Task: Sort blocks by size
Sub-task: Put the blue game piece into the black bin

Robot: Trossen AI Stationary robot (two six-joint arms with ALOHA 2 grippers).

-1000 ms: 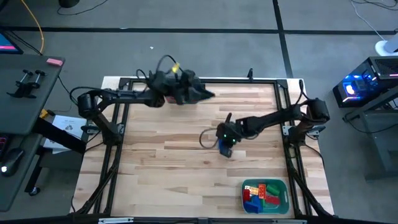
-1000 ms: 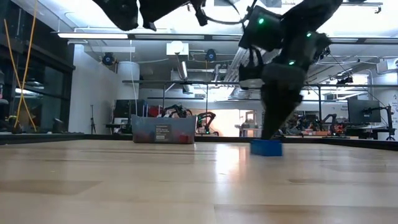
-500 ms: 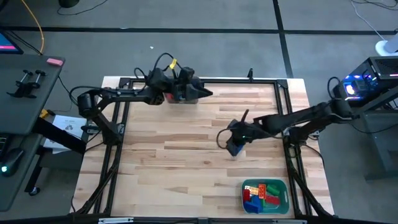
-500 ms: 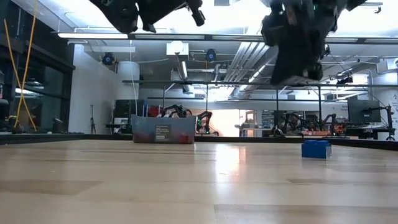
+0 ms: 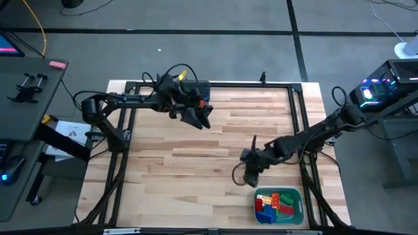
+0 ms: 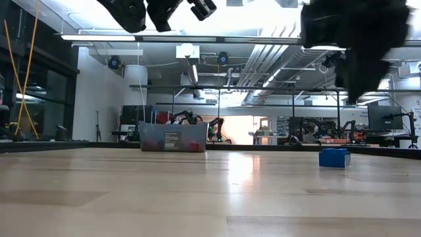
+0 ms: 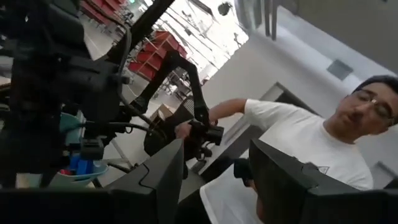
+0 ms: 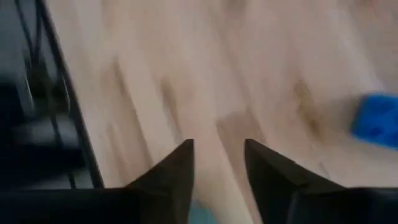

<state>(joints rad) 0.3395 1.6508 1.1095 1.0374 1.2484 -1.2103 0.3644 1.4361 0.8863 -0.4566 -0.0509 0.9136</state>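
Observation:
A blue block [image 6: 334, 158] rests flat on the wooden table; it also shows in the right wrist view [image 8: 376, 127]. The right arm hides it in the high view. My right gripper [image 5: 249, 177] hangs above the table just beyond the teal tray [image 5: 298, 207], open and empty [image 8: 217, 146]. The tray holds several red, green and blue blocks [image 5: 273, 202]. My left gripper [image 5: 201, 119] is raised over the far middle of the table, open and empty [image 7: 214, 149].
A dark grey bin [image 6: 172, 138] stands at the table's far edge, partly under the left arm in the high view [image 5: 201, 88]. A black frame [image 5: 297, 111] runs around the table. A person [image 7: 298, 162] shows beyond the table in the left wrist view.
My right gripper has shifted the blue block a little toward the table's right edge and left it on the table. It has then risen and gone toward the near edge, up to the teal tray. My left gripper has come from the bin toward the near edge and tipped.

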